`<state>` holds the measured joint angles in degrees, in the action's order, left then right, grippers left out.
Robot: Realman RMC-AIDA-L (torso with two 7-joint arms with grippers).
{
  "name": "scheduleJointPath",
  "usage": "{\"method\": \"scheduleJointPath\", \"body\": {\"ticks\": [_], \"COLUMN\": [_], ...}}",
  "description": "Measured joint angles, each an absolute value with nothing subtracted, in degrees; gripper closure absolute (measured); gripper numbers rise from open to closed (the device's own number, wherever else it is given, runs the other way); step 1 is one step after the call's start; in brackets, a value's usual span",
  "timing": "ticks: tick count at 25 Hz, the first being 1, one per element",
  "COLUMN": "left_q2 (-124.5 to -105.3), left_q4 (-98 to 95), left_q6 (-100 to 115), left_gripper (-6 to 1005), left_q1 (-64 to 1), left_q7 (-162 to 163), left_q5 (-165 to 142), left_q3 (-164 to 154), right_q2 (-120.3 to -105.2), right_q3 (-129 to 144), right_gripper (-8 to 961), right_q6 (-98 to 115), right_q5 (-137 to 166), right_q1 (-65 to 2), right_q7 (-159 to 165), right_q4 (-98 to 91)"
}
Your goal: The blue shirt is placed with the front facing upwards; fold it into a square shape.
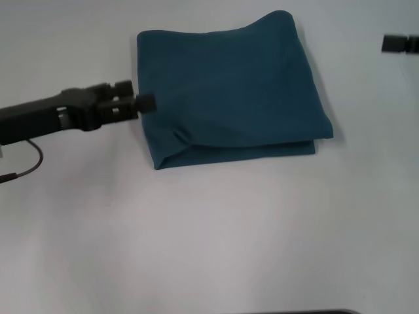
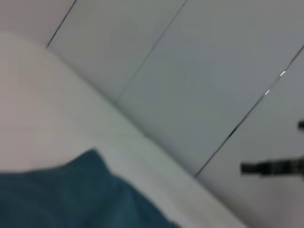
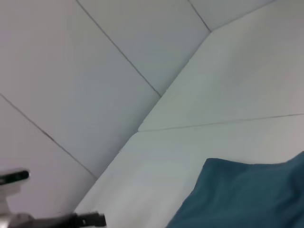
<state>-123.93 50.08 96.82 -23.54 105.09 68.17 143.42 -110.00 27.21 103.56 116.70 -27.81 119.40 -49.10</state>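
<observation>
At the table's (image 1: 209, 248) far middle lies the shirt (image 1: 229, 91), folded near-square; the left gripper (image 1: 145, 101) touches its left edge, open, though how far I cannot tell; the right gripper (image 1: 399, 44) is well apart, far right.

Plain white bench (image 1: 209, 248), evenly lit; pale grey panelled wall (image 2: 199, 71) with thin dark seams behind.

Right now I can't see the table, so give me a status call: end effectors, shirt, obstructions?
Left end effector at the blue shirt's left edge. Right end effector moving at far right. Shirt folded, roughly square, on the white table. Nothing in the way.
</observation>
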Motion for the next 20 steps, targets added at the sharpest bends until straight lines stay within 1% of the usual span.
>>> {"method": "scheduleJointPath", "body": {"ticks": [6,8,10,15,20], "left_q2": [-124.1,-124.36,-124.44,-124.59,-124.62], "left_q4": [54.8,57.1,57.1,53.7,49.5], "left_q6": [96.1,93.5,91.3,82.4,75.0], "left_gripper": [50,50,49,49,49], "left_q1": [-19.9,-16.0,-14.5,-11.7,-12.2], "left_q7": [106.9,104.4,102.4,94.7,88.6], "left_q5": [67.5,67.9,68.4,72.1,75.9], "left_q3": [139.3,135.6,133.8,126.1,120.3], "right_q2": [-107.08,-106.27,-105.76,-105.78,-105.53], "right_q3": [27.4,27.5,27.8,28.9,29.2], "right_gripper": [358,358,358,358,358], "right_q6": [103.0,102.6,101.3,99.9,98.8], "right_q5": [119.9,122.3,125.0,125.6,125.5], "right_q1": [-33.4,-35.3,-37.3,-38.2,-38.2], "right_q7": [128.9,130.8,132.5,134.0,135.8], "right_q4": [-49.1,-49.1,-49.1,-49.1,-49.1]}}
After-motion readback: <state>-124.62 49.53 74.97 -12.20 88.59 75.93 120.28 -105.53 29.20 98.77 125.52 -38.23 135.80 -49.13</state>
